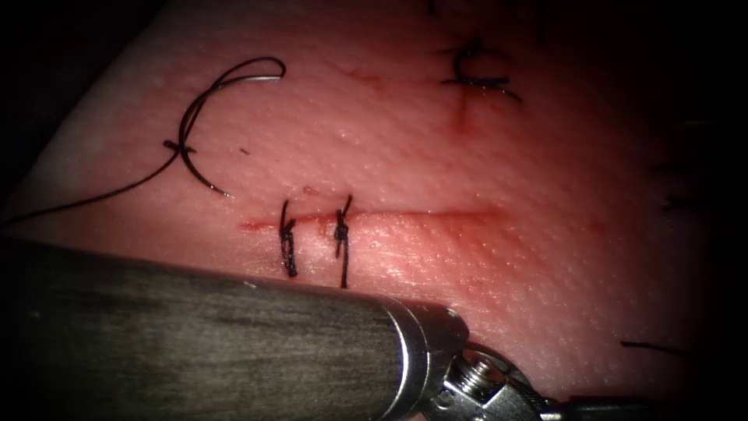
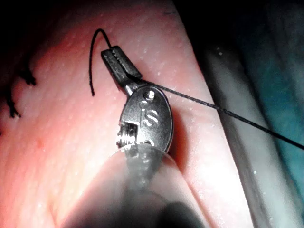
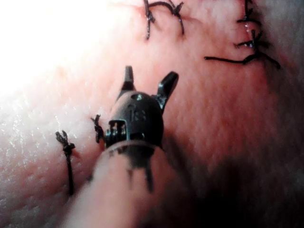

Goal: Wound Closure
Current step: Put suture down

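Note:
The curved needle (image 1: 189,117) lies loose on the tissue (image 1: 436,156) at the upper left, beyond the left end of the cut (image 1: 421,214), and no tool holds it. Its thread (image 1: 101,195) trails off to the left. Two knotted stitches (image 1: 287,238) (image 1: 341,232) cross the cut's left part. My left tool's shaft (image 1: 195,343) comes in from the left across the foreground, with its wrist (image 1: 467,374) below the cut. The left gripper (image 2: 110,52) is shut on thread (image 2: 228,113), and a short end (image 2: 91,61) curls out past the tips. My right gripper (image 3: 150,73) stands open above the tissue, holding nothing.
An older stitch (image 1: 475,74) sits at the far right of the tissue, with more knotted stitches (image 3: 251,50) ahead of the right tool. A cut thread end (image 1: 653,347) lies at the lower right. The tissue edge (image 2: 213,142) drops off beside the left tool.

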{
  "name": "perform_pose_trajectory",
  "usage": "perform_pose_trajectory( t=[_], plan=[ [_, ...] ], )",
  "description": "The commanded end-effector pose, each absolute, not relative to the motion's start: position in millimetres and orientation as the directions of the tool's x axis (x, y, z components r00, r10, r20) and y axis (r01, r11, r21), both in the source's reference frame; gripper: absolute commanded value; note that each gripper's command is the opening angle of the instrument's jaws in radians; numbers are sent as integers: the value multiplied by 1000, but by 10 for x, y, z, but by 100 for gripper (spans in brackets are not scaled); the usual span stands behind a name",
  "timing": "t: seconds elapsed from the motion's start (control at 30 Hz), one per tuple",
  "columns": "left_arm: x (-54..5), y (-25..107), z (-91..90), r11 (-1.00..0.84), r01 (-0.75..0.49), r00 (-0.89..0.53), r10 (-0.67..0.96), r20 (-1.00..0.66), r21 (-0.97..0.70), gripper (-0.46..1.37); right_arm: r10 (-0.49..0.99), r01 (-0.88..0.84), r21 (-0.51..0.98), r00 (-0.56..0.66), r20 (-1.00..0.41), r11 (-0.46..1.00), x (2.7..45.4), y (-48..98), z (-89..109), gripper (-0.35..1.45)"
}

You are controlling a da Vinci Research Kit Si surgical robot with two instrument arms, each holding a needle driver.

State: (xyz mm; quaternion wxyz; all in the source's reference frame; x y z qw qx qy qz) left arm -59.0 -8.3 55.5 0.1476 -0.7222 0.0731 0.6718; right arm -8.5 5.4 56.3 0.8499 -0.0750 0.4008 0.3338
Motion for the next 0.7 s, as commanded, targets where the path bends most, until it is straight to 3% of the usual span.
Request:
perform_pose_trajectory(
  t=[0.03, 0.13, 0.27, 0.3, 0.47, 0.7],
  plan=[
    [-592, -92, 571, -931, -289, 86, 206, -975, -223, -35, 506, -624, 143, 454, -733, 768, -83, 53, 564, 80],
    [-594, -100, 590, -896, -289, 59, 336, -940, -338, -35, 506, -622, 146, 453, -734, 769, -80, 52, 563, 81],
    [-591, -110, 599, -841, -274, 3, 485, -875, -467, -7, 506, -618, 151, 451, -735, 771, -76, 51, 563, 81],
    [-587, -113, 598, -829, -269, -30, 516, -856, -490, 13, 505, -618, 151, 449, -738, 771, -74, 51, 563, 81],
    [-577, -116, 584, -768, -295, -91, 615, -784, -568, 52, 503, -611, 160, 445, -741, 776, -63, 49, 565, 82],
    [-560, -109, 559, -699, -286, -75, 698, -712, -655, 86, 496, -585, 173, 450, -743, 792, -46, 42, 567, 83]
  ],
)
